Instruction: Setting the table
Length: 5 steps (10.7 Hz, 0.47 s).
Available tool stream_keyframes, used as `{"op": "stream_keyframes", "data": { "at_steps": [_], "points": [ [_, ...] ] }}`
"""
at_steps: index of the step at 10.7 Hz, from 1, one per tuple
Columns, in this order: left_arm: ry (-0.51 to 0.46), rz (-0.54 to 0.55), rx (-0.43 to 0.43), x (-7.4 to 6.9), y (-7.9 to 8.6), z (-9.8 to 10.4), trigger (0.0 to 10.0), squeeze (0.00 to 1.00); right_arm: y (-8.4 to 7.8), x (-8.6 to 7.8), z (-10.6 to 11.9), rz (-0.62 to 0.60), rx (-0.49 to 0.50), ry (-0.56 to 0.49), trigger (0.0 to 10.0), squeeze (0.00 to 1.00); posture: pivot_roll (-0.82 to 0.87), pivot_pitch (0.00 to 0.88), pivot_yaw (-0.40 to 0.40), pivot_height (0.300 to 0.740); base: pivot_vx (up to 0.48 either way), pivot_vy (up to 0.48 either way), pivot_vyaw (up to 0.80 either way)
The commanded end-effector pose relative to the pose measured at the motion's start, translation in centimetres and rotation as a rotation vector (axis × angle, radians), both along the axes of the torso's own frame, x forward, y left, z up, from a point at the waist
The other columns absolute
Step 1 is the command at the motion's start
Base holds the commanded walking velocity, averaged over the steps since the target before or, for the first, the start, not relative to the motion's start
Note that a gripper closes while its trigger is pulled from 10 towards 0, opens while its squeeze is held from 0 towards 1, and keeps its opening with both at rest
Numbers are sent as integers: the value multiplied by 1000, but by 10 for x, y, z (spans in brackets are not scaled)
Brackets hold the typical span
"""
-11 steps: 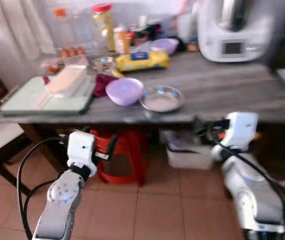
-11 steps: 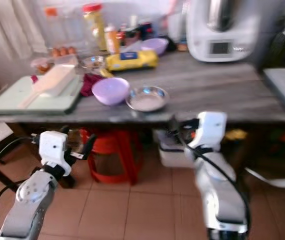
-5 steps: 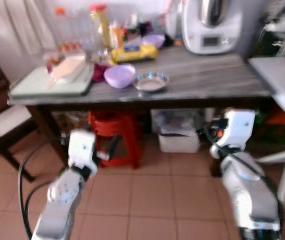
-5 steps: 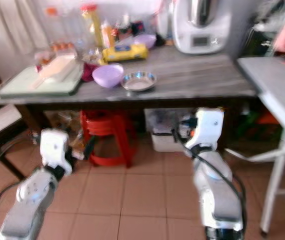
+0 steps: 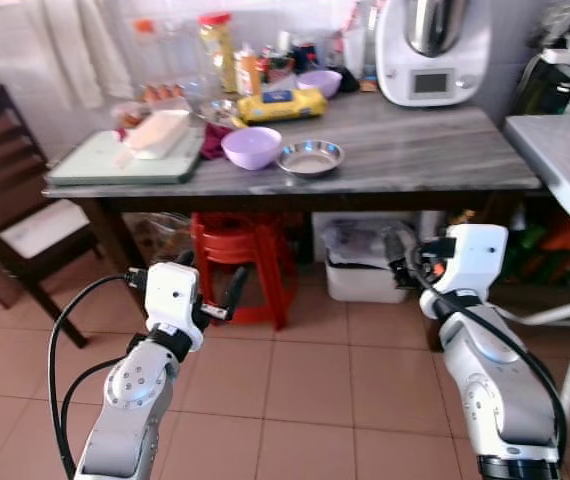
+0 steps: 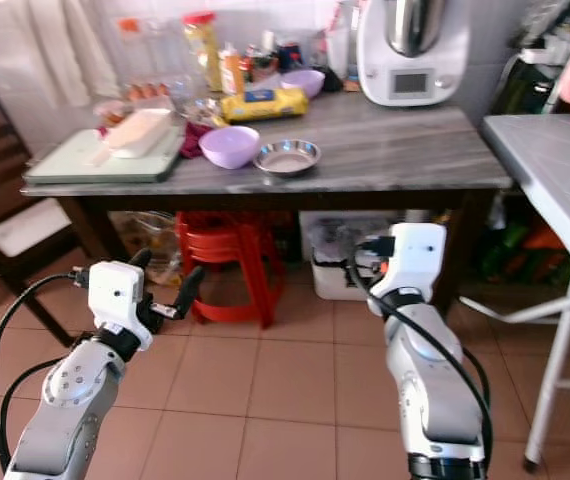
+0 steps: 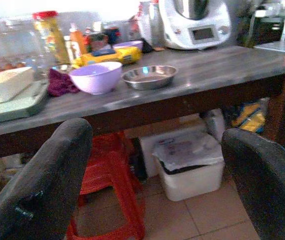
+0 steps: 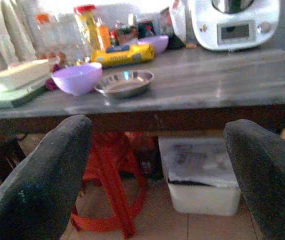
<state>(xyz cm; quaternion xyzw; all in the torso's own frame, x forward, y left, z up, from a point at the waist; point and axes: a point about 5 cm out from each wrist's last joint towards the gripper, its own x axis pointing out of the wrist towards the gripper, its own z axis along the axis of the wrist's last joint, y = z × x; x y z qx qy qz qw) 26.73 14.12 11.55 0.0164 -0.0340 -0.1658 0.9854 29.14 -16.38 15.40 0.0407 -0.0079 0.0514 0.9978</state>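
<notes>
You're standing back from the grey table (image 5: 445, 150), both arms raised in front of it, higher than its top. Your left gripper (image 5: 220, 290) is hovering over the tiled floor (image 5: 295, 380) with its fingers (image 7: 47, 185) spread wide and nothing between them. Your right gripper (image 8: 157, 165) is held in front of the front edge, higher than the table top, fingers (image 8: 37, 185) equally wide and empty.

Near the front edge, left of centre, the lilac bowl (image 5: 252, 146) and the steel dish (image 5: 311, 157) are standing just beside each other; whether they touch, you can't tell. The wrist views are showing you their sides: the dish is shallow with a shiny rim, and you can't see into the bowl from there. From the head views the bowl's inside is looking empty and the dish's contents are hard to judge.

At the left edge, a pale green tray (image 5: 115, 160) is carrying a cream container (image 5: 160, 132). A yellow packet (image 5: 283, 104) is lying toward the back edge, with a 2nd lilac bowl (image 5: 320, 81) behind it and a red-lidded jar (image 5: 218, 50) among blurred bottles. The white appliance (image 5: 433, 50) is occupying the back right corner, its top cut off.

Under the table, a red stool (image 5: 240, 250) and a white lidded bin (image 5: 365, 265) are standing. A dark chair (image 5: 15, 190) is at the left, and a 2nd table (image 6: 555, 170) at the right is cut off.
</notes>
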Motion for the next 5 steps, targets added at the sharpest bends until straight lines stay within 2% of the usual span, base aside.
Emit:
{"op": "stream_keyframes", "data": {
  "at_steps": [1, 5],
  "points": [
    [-16, 4, 4, 3, 2, 4, 10000, 0, 4, 1, 2, 23, 4, -2, 10000, 0, -43, 0, 85, 740, 0, 0, 0],
    [-15, -9, -1, 4, 0, 3, 10000, 0, 3, 0, 4, 12, 4, -20, 10000, 0, -44, 0, 84, 740, 0, -296, 0]
  ]
}}
